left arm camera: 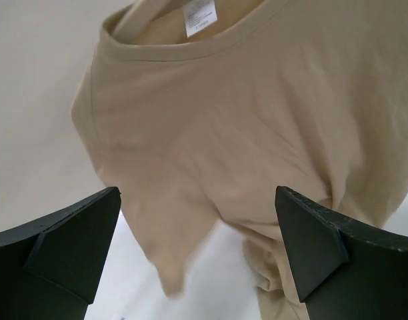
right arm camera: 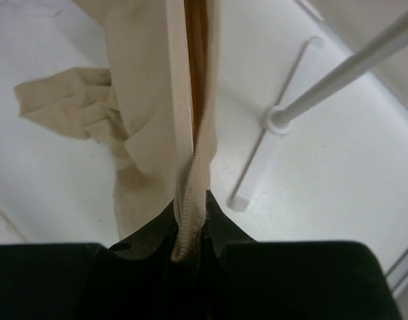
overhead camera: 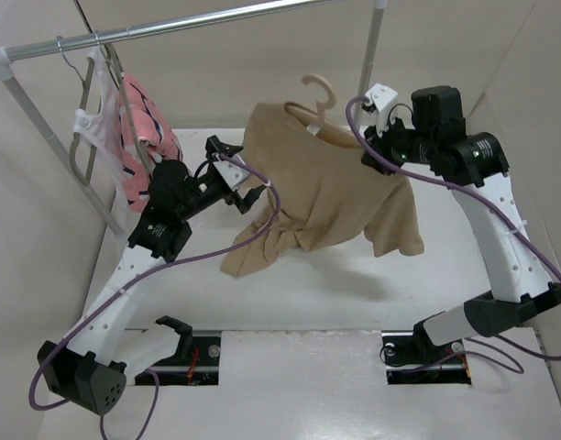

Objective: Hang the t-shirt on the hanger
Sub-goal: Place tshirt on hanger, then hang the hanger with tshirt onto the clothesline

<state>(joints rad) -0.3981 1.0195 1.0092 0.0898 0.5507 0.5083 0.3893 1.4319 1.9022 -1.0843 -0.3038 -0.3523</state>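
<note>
Top external view, t-shirt (overhead camera: 326,197): tan, hanging in the air over the far middle of the table (overhead camera: 308,307). Its lower part is bunched and trails down toward the left-centre of the surface.
Neck label (left arm camera: 201,15): white, seen inside the collar from the left wrist view; the collar opening faces the left arm.
Hanger (overhead camera: 319,96): pale peach. The hook stands up clear of the collar and is caught on nothing. In the right wrist view its arm runs inside the shirt, with cloth on both sides.
Right gripper (right arm camera: 191,223): jaws pinched tight on the shirt's seam at the hanger's end. It appears to trap the hanger tip with the cloth, which is what holds both aloft.
Left gripper (left arm camera: 197,200): jaws spread wide with nothing between them, just short of the shirt's front below the collar.
Far shoulder: rounded over what I judge to be the hanger's other arm; contact cannot be verified.
Step in hand, judged: the shirt is largely seated on the hanger; the twisted lower body is not yet straightened.
Rail (overhead camera: 198,23): above the far edge. It carries a grey hanger (overhead camera: 76,156) with a pink patterned garment (overhead camera: 148,137) and a white garment (overhead camera: 95,128) near the far-left corner, well apart from the shirt.
Rack upright (right arm camera: 344,70): by the far-right corner, foot on the table.
Risk: one pinch carries everything; a slip would drop shirt and hanger together.
</note>
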